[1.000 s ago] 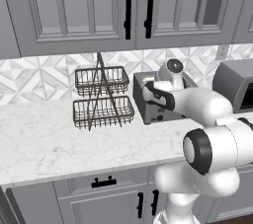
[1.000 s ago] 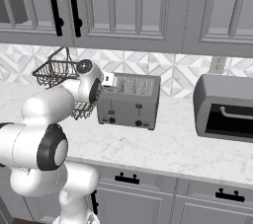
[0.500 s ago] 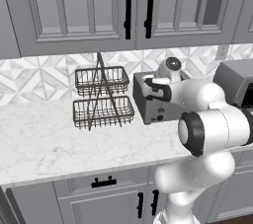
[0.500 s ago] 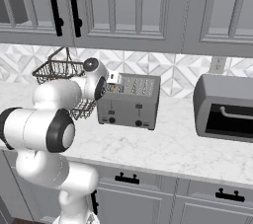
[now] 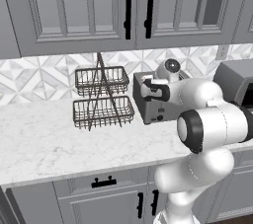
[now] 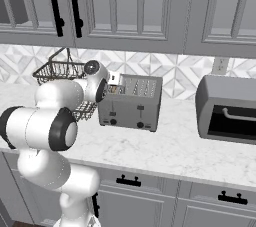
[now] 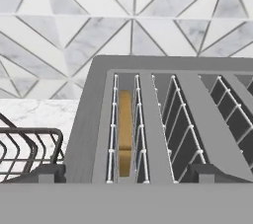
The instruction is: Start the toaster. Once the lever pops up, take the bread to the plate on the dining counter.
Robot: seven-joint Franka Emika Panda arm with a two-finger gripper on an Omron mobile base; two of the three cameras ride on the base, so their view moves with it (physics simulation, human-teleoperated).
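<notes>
Evidently the bread is seated edge-up in the left-hand slot of the toaster, at the centre-left of the hand view, with a wire guard on either side of it. It is judged to be light, dry and fairly stiff, yet crumbly at the crust, so a hard squeeze could break it. Only its narrow top edge is exposed; that edge is where it would best be taken, one finger on each flat face, reached straight down between the guards (little room is left there).

In the left base view the pincer is seen at centre, just above the near end of the toaster, which stands on the table beside a wire basket rack. In the right base view the pincer sits left of centre, over the toaster's left end. Its jaws are spread wide and nothing is held. The arm is folded, its elbow low in the frame, forearm raised and wrist bent towards the slots.
</notes>
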